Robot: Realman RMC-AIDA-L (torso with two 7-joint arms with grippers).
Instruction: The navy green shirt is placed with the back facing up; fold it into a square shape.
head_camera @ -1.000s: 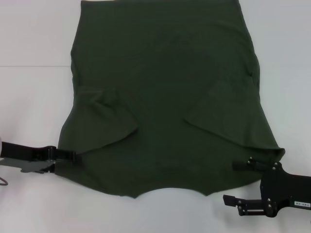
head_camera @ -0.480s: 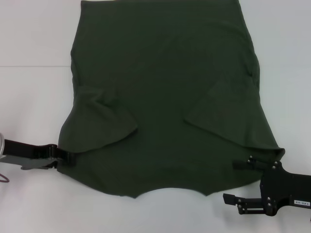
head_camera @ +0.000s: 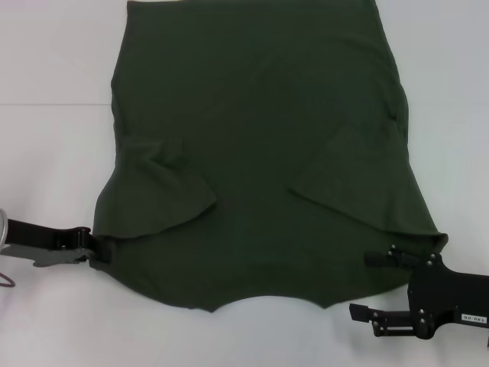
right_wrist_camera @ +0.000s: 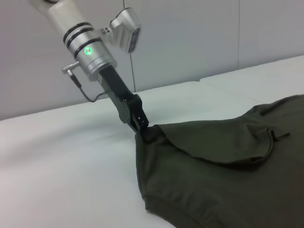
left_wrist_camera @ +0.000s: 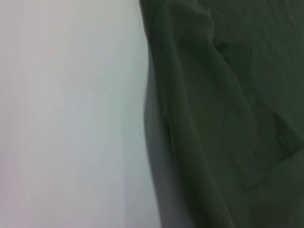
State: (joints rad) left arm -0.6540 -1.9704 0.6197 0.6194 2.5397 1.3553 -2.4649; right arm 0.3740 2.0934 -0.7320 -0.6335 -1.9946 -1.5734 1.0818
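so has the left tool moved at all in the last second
Yes. The left tool has moved slightly onto the navy green shirt edge, nearer the folded sleeve corner, and grips the fabric there.

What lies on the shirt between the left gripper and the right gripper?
In the head view, only the navy green shirt spans it: both sleeves folded inward, nothing else. The left gripper meets its left edge; the right gripper is at its right corner.

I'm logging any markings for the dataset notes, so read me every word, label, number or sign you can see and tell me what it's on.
White label on the right gripper body: too small and blurred to read.
Green lit dot on the silver wrist ring of the left gripper: a light, no text.
The navy green shirt: plain, no print or readable tag.
The white table: no markings.
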